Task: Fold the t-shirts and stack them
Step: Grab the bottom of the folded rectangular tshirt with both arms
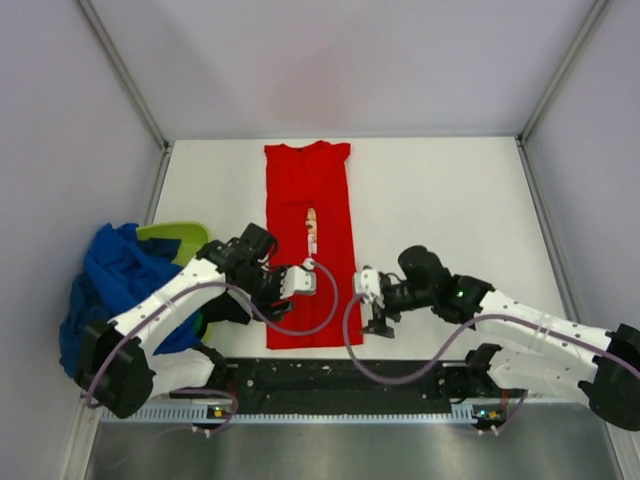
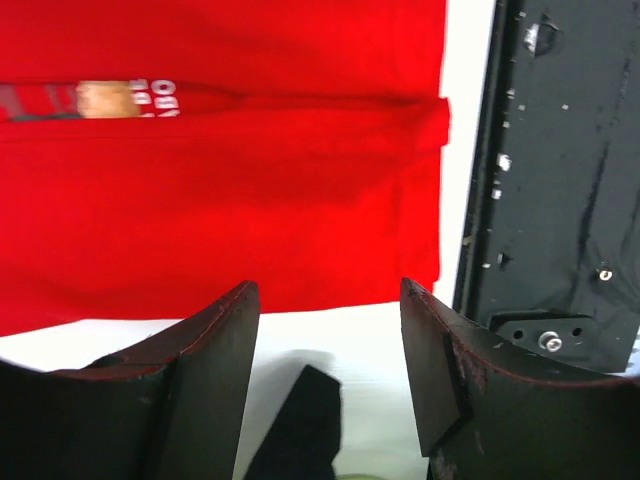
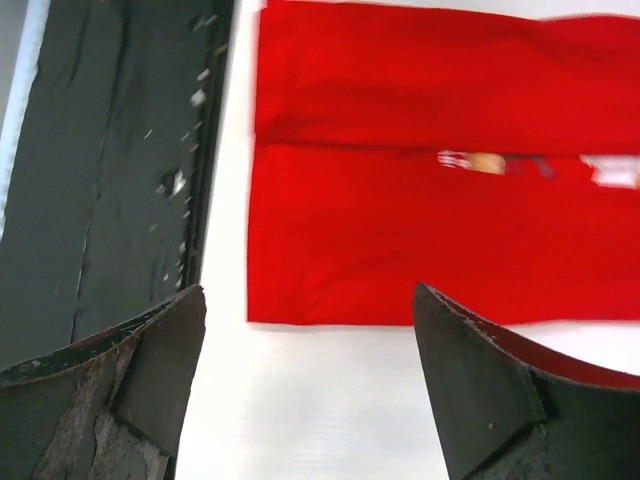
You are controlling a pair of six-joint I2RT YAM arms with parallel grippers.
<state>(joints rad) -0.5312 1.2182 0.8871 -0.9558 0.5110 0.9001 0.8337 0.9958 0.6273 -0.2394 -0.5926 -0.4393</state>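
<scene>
- The red t-shirt (image 1: 305, 190) lies flat in the middle of the table (image 1: 440, 200). It is folded into a long strip that runs from 12 o'clock down to 6 o'clock.
- The left gripper (image 1: 300, 280) sits at the strip's 7 o'clock corner. Its fingers are wide apart and hold nothing.
- The right gripper (image 1: 372, 305) sits at the 5 o'clock corner, just beside the cloth. It is wide apart and empty too.
- My guess is that the next job is to grab the near end and fold it up toward 12 o'clock.
- A finger may pinch only the top layer (the strip has a few layers). Then the side folds can fall open.
- If one arm lifts sooner or higher than the other, the strip can twist and the fold ends up crooked.
- Fingers that push along the table may shove the cloth into wrinkles.
- A blue pile (image 1: 115, 275) sits at 8 o'clock with something lime-green (image 1: 180, 238) behind it. I cannot count the shirts there.
- The left arm covers part of the strip's left edge.
- The print is mostly folded away, and the right wrist view is blurry.
</scene>
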